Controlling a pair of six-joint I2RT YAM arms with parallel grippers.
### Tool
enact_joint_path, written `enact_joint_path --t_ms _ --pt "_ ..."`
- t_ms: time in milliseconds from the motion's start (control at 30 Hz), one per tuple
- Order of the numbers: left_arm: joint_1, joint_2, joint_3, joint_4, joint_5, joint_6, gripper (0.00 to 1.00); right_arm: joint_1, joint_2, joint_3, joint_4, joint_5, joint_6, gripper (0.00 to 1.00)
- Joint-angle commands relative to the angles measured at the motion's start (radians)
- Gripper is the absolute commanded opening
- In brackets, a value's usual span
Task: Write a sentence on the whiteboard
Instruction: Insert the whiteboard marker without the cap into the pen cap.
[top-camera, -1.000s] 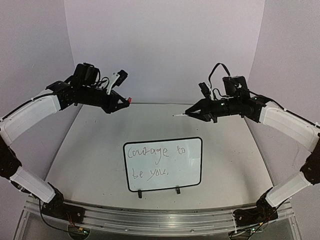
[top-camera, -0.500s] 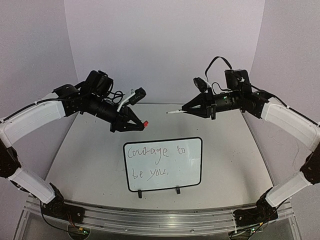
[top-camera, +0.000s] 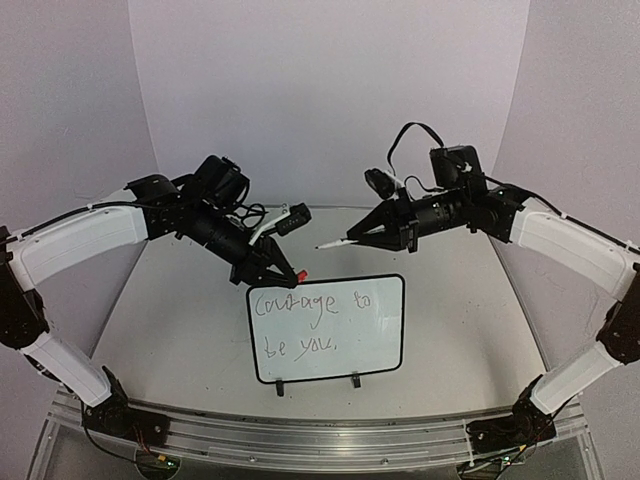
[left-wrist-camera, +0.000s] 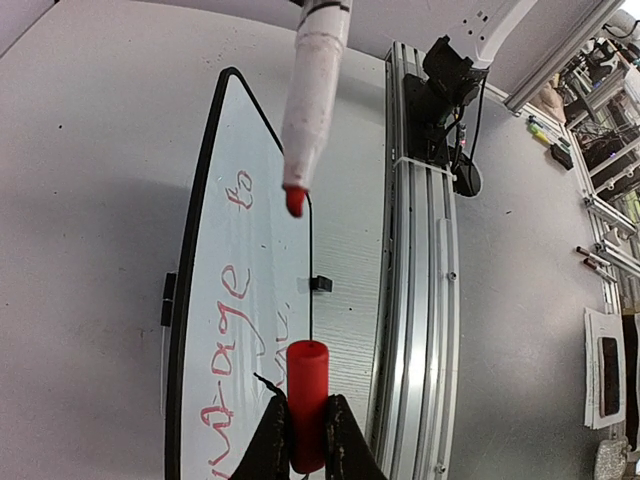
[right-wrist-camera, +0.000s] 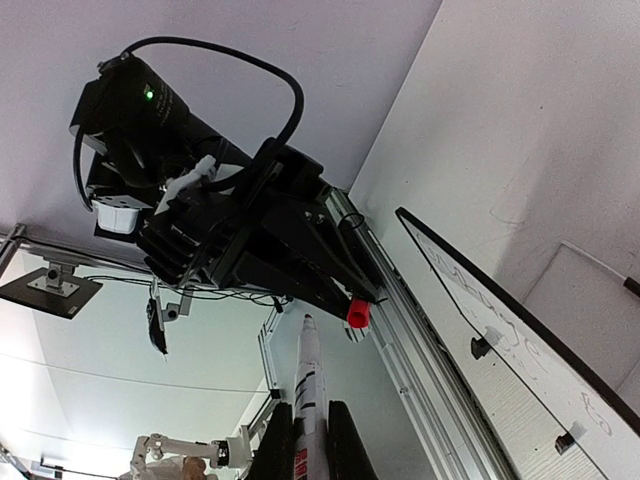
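While the whiteboard (top-camera: 375, 345) stood on the grey worktop (top-camera: 180, 300), near its middle, we saw its two black clips (top-camera: 281, 385) on the long edge that faced the arm bases. On the board stood the sentence (top-camera: 310, 305), in two lines of thin cursive: "Courage to" above and "be you," below. The lettering looked dark from the top camera and red from the left wrist camera.

The left gripper (top-camera: 290, 272) hung in the air over the far left corner of the board, its fingers closed narrowly around a red cap (top-camera: 301, 274). The open end of the cap pointed away from the gripper. The right gripper (top-camera: 375, 228) was also raised, beyond the far edge of the board, and it was clamped on a white marker (top-camera: 335, 241). The red tip of the marker pointed toward the cap. Tip and cap were near each other but apart, with nothing between them. Neither of them touched the board.

At the near edge of the worktop ran an aluminium rail (left-wrist-camera: 420, 300), just beside the board.
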Motion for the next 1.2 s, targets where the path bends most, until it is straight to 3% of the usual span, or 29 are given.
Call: enact_joint_path --t_ms 0,1167 --pt "-0.006 -0.002 0.041 -0.001 0.01 0.017 0.0 0.02 0.016 -0.014 0.004 -0.015 -0.022 0.0" --pt "-0.02 -0.006 0.031 0.023 0.026 0.01 0.0 0.051 0.052 -0.038 -0.03 -0.018 -0.057 0.0"
